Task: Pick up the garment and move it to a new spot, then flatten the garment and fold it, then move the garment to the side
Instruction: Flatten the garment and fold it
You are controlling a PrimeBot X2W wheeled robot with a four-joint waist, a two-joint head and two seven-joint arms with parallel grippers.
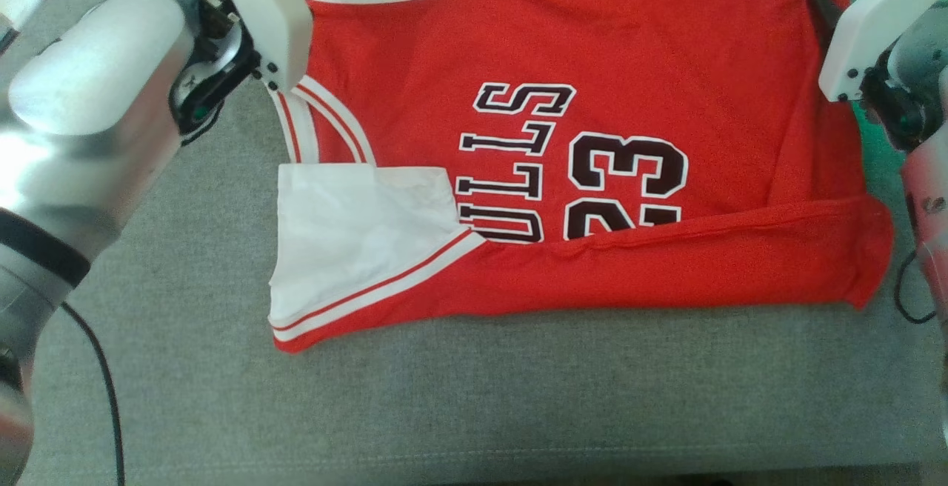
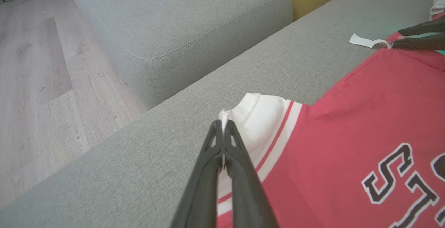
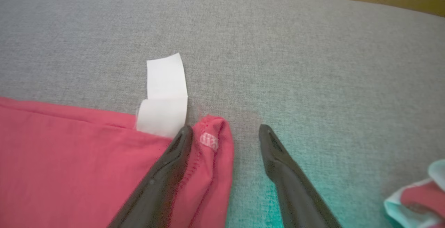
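So the jersey [image 1: 637,49] is lying flat on the grey cushion [image 1: 474,397]. Its long axis runs straight across in front of the robot, shoulders on the left side and hem on the right. The near long edge is folded up over the lettering as a red flap [image 1: 740,256], so I'd say we're mid-fold.

What matters now is the far long edge, which has an arm at each end. The left gripper [image 2: 222,125] is clamped tight on the white trim [image 2: 257,116] at the far shoulder, with a bit of white cloth poking out past the tips. That end looks sorted.

The right gripper [image 3: 225,130] is the one to watch. Its fingers [image 3: 163,179] stand wide apart, holding nothing. The far hem corner [image 3: 215,134] sits in the gap between them, bunched up against the finger that lies on top of the red cloth. The other finger is out on bare cushion. A white tag [image 3: 167,82] sticks out of the hem just past that first fingertip.

My guess is the corner is about where it needs to be, so the right side just has to pinch shut. My only worry is that it's off-centre in the gap, so the pinch might catch only the tag or a thin lip of cloth. After that, both ends could carry the far edge toward the robot, across the short axis.
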